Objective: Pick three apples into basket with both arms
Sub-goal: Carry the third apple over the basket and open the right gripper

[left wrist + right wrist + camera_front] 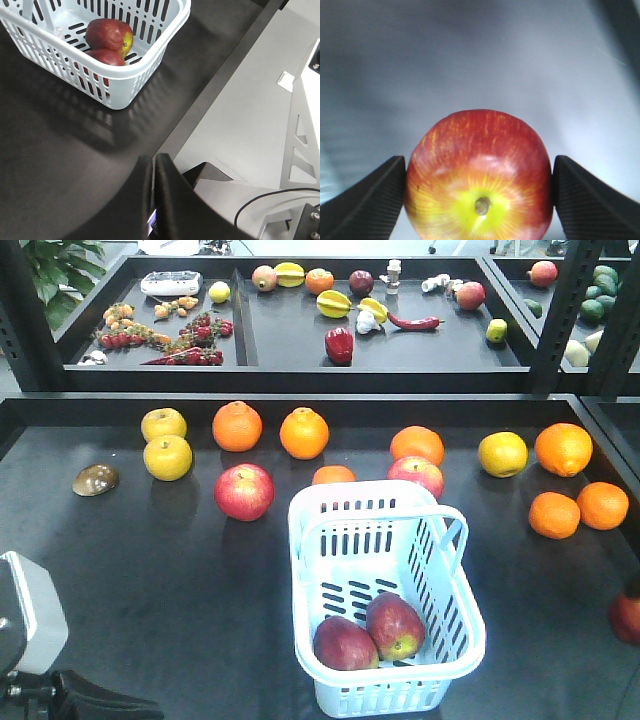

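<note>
The pale blue basket (455,540) stands on the dark table near the front, holding two dark red apples (345,645) (396,625). The left wrist view shows the basket (150,62) up left with both apples (109,34) inside. My left gripper (154,161) is shut with nothing in it, low over the table's front edge, well clear of the basket. My right gripper (478,164) is shut on a third apple (478,150), red with a yellow-green stem end facing the camera. A red round shape (628,618) at the right edge of the front view may be this apple.
Two paler pink-red apples (243,491) (416,474) lie behind the basket, with oranges (304,432), yellow fruits (167,456) and a brown shell (96,479). More oranges (553,514) sit at the right. A raised shelf (300,370) of mixed produce runs along the back.
</note>
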`<state>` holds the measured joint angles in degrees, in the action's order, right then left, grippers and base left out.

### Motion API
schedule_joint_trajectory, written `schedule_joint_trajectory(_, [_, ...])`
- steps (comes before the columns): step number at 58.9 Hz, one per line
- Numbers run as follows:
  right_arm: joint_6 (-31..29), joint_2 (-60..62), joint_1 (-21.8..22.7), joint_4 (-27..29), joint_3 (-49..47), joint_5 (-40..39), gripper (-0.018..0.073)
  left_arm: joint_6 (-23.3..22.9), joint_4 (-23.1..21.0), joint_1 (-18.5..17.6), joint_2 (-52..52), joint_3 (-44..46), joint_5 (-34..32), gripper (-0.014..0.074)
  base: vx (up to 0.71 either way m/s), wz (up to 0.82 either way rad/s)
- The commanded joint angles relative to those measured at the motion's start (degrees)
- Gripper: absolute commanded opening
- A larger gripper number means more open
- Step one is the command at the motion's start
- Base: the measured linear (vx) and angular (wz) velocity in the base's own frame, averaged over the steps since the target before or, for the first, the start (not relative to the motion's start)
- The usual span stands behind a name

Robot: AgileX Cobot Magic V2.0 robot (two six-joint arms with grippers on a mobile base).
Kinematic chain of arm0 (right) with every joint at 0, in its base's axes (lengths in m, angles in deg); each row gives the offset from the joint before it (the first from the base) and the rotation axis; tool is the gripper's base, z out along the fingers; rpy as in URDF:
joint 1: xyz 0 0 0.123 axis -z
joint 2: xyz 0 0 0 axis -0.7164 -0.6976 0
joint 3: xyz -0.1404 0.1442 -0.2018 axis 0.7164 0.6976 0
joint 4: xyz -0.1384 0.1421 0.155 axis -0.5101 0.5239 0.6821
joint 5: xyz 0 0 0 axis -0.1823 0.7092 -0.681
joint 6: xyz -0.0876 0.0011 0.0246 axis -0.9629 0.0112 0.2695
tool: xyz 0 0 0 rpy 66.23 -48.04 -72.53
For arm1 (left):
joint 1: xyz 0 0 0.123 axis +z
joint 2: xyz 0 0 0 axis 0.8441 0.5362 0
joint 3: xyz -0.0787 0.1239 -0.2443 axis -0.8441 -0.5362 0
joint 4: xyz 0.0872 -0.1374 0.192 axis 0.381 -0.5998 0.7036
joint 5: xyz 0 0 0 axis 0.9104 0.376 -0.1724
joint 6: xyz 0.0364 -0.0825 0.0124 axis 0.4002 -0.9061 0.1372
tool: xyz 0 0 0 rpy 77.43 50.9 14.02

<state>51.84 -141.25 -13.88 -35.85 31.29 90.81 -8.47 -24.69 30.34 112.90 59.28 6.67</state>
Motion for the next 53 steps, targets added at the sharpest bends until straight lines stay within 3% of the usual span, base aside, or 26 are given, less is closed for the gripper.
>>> schedule_joint_trajectory(1, [-8.35, 5.98, 0.13, 11.43, -1.2, 5.49, -0.0006, -0.53, -2.43, -0.27, -0.38, 1.53, -2.43, -0.0006, 0.0, 0.0])
schedule_joint_trajectory(10, [-15.34, 11.59, 0.13, 21.53, -1.02, 15.48, -0.0005, -0.53, -2.43, -0.27, -0.38, 1.53, -2.43, -0.0006, 0.0, 0.0])
schedule_joint_trajectory(19, [-16.33, 16.38, -1.74, 25.08, -1.02, 20.44, -0.0005, -0.53, -2.43, -0.27, -0.38, 1.53, -2.43, -0.0006, 0.0, 0.0])
schedule_joint_trajectory(28, [-14.41, 18.8, -13.74, 24.29, -1.02, 19.26, -0.0005, -0.53, -2.43, -0.27, -0.38, 1.53, -2.43, -0.0006, 0.0, 0.0])
schedule_joint_trajectory(43, [-10.48, 17.86, -36.86, 21.12, -1.02, 3.72, 0.0006, -0.53, -2.43, -0.27, -0.38, 1.53, -2.43, -0.0006, 0.0, 0.0])
schedule_joint_trajectory(53, [-10.05, 13.29, -44.62, 20.23, -1.02, -5.52, 0.0123, -0.53, -2.43, -0.27, -0.38, 1.53, -2.43, -0.0006, 0.0, 0.0])
